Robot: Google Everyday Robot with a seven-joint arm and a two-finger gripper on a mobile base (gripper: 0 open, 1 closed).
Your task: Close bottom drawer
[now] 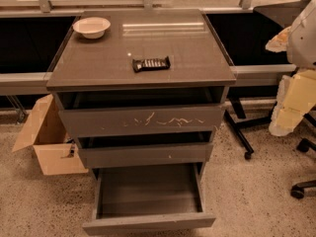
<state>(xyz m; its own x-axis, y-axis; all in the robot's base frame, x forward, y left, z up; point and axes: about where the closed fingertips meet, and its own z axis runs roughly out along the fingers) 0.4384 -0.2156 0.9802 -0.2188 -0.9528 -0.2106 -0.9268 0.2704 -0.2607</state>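
Note:
The bottom drawer [148, 222] is the lowest of three dark grey-brown drawers in a cabinet [143, 48]. It is pulled far out toward me, and its wide shallow box [148, 191] is empty. Its plain front panel sits near the lower edge of the view. The gripper is in view. Its yellowish padding and a white rounded part [303, 31], possibly my arm, show at the right edge, well above and to the right of the drawer.
The scratched top drawer [143, 120] and the middle drawer [145, 154] stand slightly open. A white bowl [92, 26] and a dark wrapped bar [151, 63] lie on the cabinet top. An open cardboard box [47, 144] is on the left, with chair bases [301, 186] on the right.

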